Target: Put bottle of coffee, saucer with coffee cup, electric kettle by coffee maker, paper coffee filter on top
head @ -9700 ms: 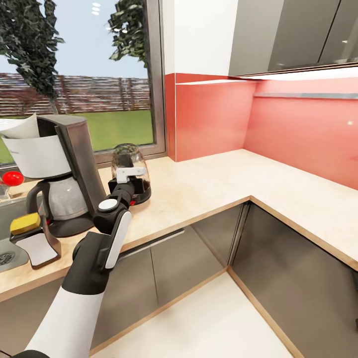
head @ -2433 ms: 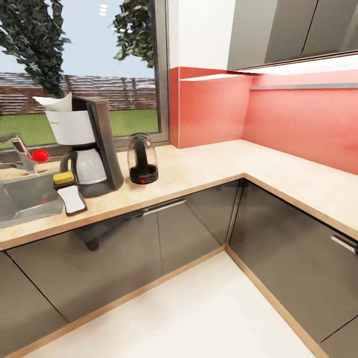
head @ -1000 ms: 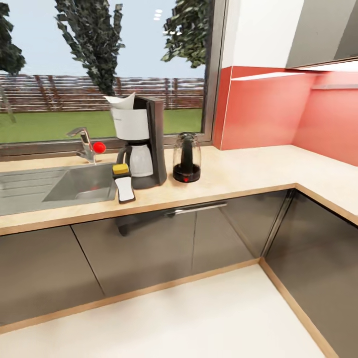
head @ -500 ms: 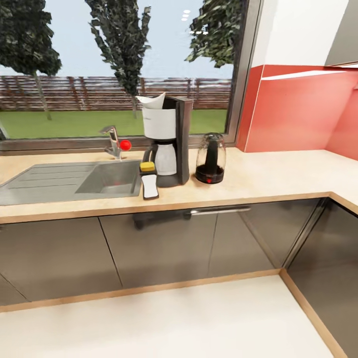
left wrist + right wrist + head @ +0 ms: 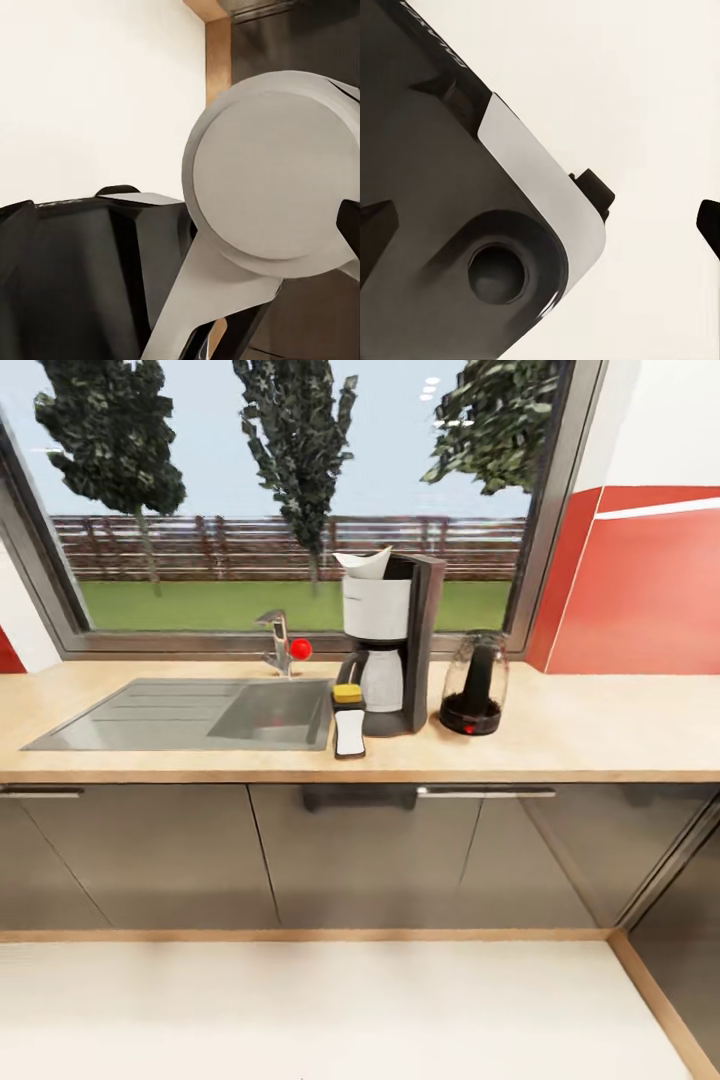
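The black and white coffee maker [image 5: 395,660] stands on the light wood countertop [image 5: 600,740], right of the sink. A white paper filter [image 5: 365,563] sticks up from its top. The clear electric kettle [image 5: 473,685] on its black base stands just right of the coffee maker. The saucer and cup are out of view. In the left wrist view my left gripper [image 5: 180,225] has dark fingertips at the frame's two sides, far apart, over a grey round part of my body. My right gripper [image 5: 540,225] looks the same over my dark base and pale floor.
A steel sink [image 5: 270,710] with a faucet [image 5: 277,643] and red knob lies left of the coffee maker. The coffee bottle [image 5: 349,725] with a yellow cap sits in front of it. Grey cabinet fronts [image 5: 360,850] run below the counter, with pale floor [image 5: 330,1010] before them.
The camera has swung left and pulled back, so the sink now shows whole. The left arm, at the kettle 9.7 s ago, has left the head view. Coffee maker and kettle stay put.
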